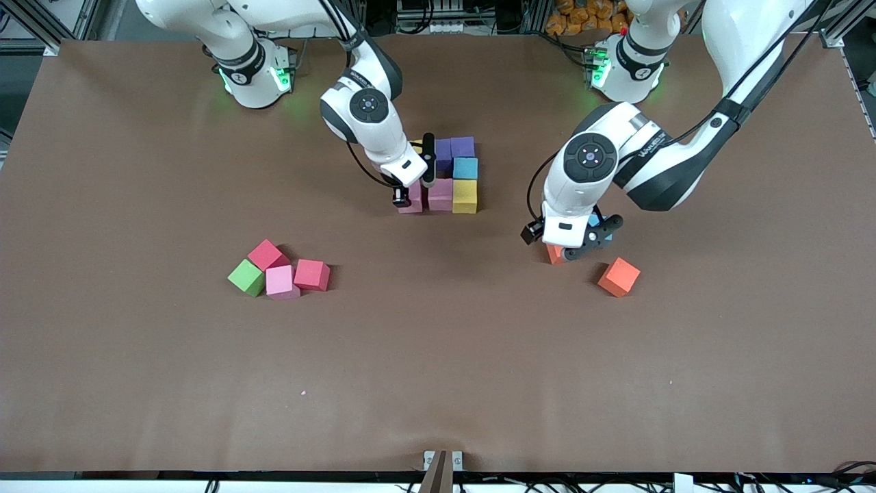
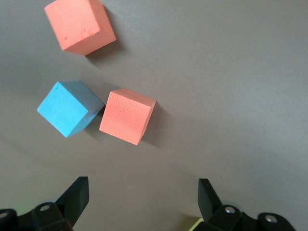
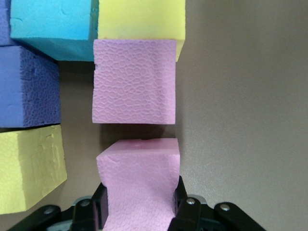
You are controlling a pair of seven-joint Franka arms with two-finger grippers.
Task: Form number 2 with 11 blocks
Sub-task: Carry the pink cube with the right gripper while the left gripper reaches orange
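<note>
Nearest the front camera, toward the right arm's end of the table [image 1: 137, 383], sits a loose cluster: a green cube [image 1: 246, 277], a light pink block [image 1: 280, 281] and two deeper pink-red blocks [image 1: 267, 254] [image 1: 312, 274], all touching or just beside one another. Toward the left arm's end, an orange block [image 1: 619, 276] lies alone, near a second orange block [image 2: 127, 116] and a light blue block [image 2: 69, 108] that touch corner to corner under the left gripper [image 2: 143, 197], whose fingers are spread wide with nothing between them. Mid-table, the right gripper [image 3: 139, 202] pinches a pink block [image 3: 138, 178] with its fingers, just apart from another pink block [image 3: 134, 82] in the grouped figure of yellow [image 1: 465, 196], blue [image 1: 465, 168] and purple blocks [image 1: 462, 146].
</note>
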